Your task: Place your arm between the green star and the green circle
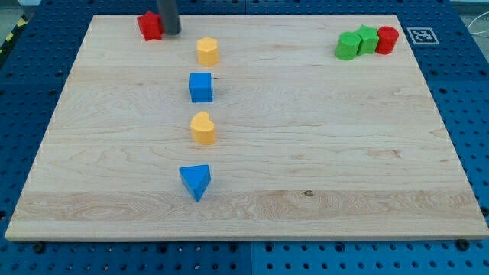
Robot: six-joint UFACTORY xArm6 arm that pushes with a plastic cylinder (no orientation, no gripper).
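The green circle (348, 45) and the green star (368, 38) sit touching each other at the view's top right, with a red cylinder (387, 39) against the star's right side. My tip (170, 32) is at the view's top left, far from both green blocks. It stands right beside a red block (150, 25), on that block's right side.
A column of blocks runs down the left-centre of the wooden board (321, 137): a yellow hexagon-like block (207, 51), a blue cube (201, 87), a yellow heart (203, 128) and a blue triangle (195, 182). A marker tag (421, 35) lies off the board's top right corner.
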